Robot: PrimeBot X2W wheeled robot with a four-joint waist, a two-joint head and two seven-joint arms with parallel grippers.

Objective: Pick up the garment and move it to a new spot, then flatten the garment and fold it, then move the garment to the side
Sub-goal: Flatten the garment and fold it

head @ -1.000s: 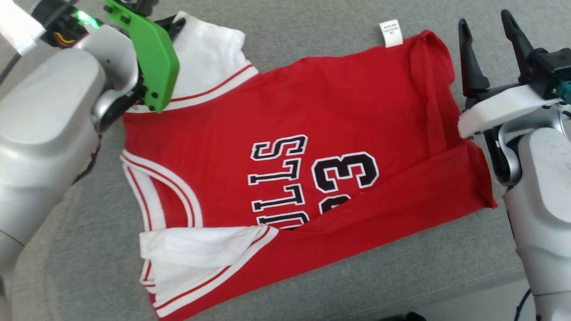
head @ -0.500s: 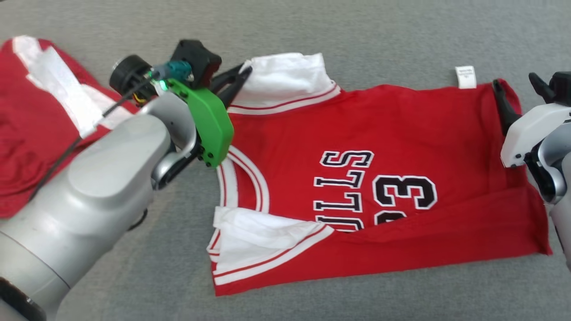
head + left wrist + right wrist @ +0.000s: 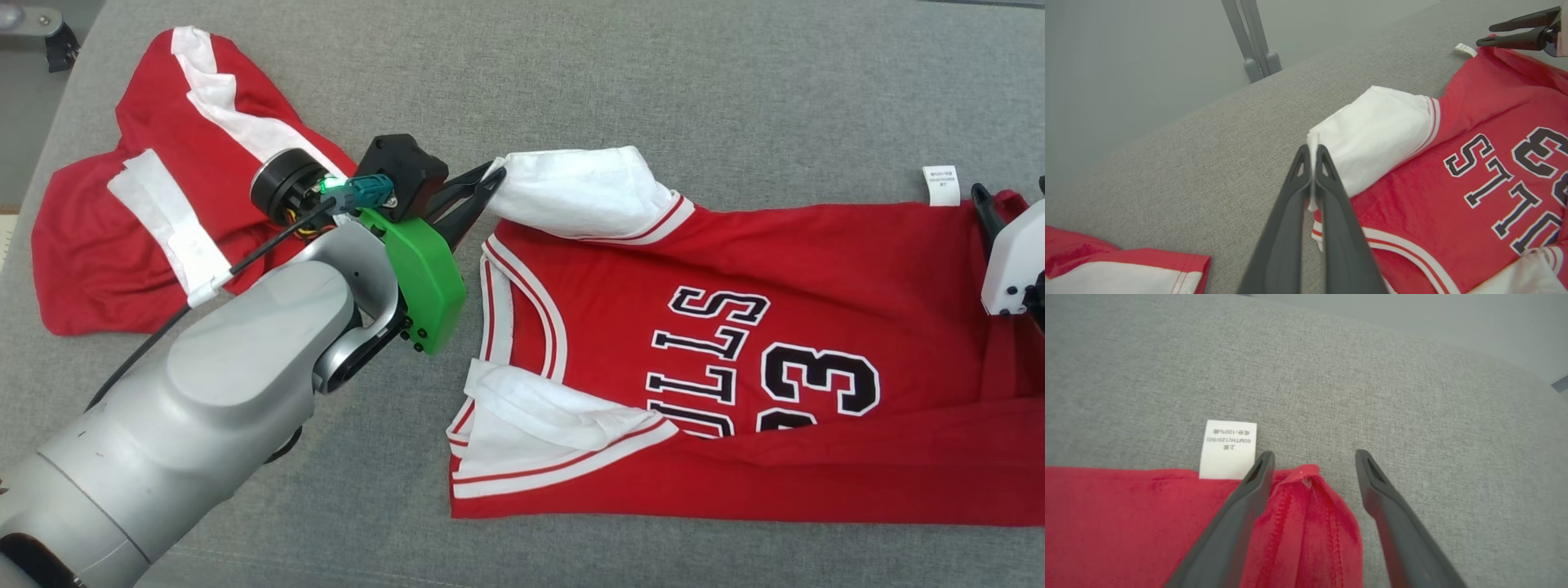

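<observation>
**Left jaws pinch jersey sleeve**

The left arm [image 3: 245, 384] reaches from lower left to mid-frame, jaws closed on the white sleeve [image 3: 580, 192] of the jersey [image 3: 735, 269], which lies flat at centre-right. The right jaws stand open around a hem corner [image 3: 1306, 477] beside the label [image 3: 1229, 449], mostly cut off at the head view's right edge. Another red garment [image 3: 90, 245] lies upper left on the grey fabric counter [image 3: 735, 82].

A red basketball jersey [image 3: 735, 269] with white sleeves lies on the grey woven surface [image 3: 735, 82]. The left gripper [image 3: 490, 173], fingers pressed together, pinches its upper white sleeve [image 3: 580, 192]. A crumpled red-and-white garment [image 3: 90, 245] lies far left.
</observation>
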